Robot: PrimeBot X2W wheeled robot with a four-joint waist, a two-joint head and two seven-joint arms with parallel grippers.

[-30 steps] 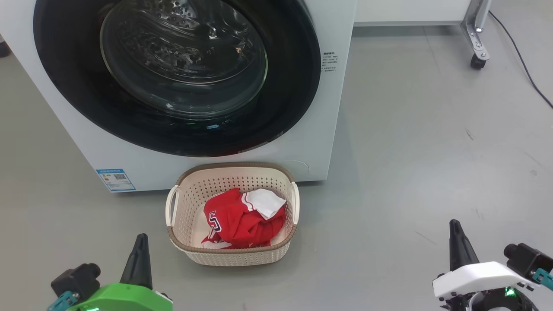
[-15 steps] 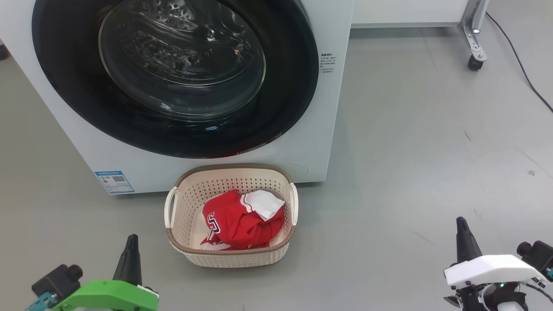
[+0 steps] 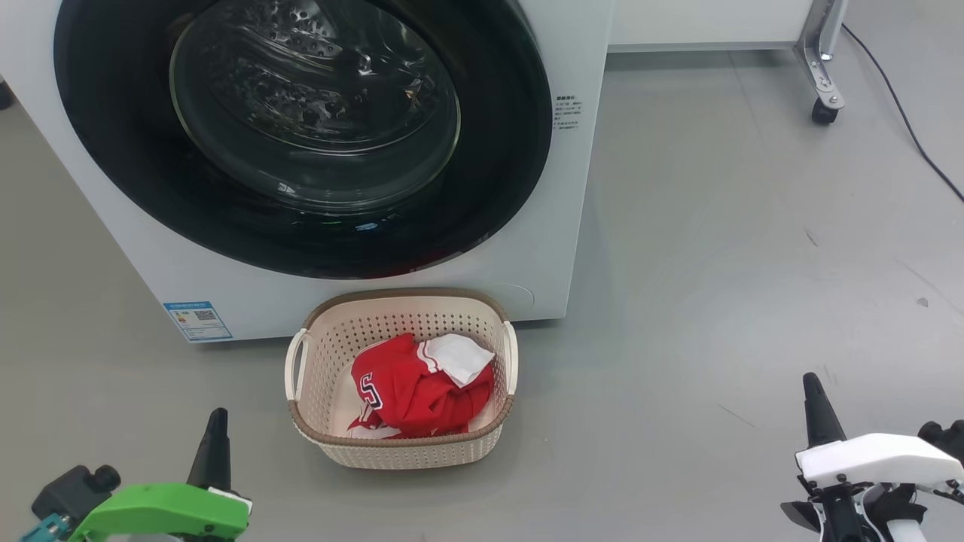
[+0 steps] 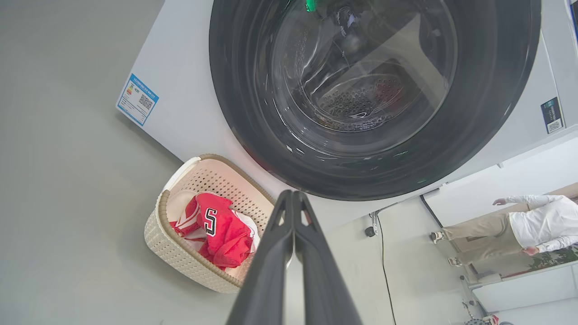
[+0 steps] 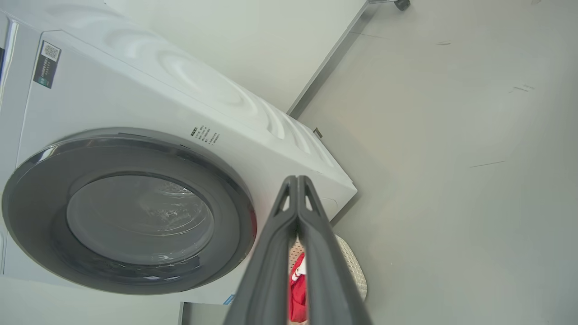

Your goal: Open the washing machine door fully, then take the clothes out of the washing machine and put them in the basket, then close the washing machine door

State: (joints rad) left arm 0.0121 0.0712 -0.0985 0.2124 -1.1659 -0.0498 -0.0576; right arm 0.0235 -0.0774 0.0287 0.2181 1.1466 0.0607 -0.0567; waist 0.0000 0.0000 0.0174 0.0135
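Clothes [image 3: 410, 388] lie bunched in the basket [image 3: 407, 452], near centre, flanked by the left gripper [image 3: 217, 421] and right gripper [image 3: 811, 385], both pressed together and empty. Beyond, the door [image 3: 497, 150] looks flush against the washing machine [image 3: 576, 196]. If its latch hasn't caught, it could swing open over the basket.
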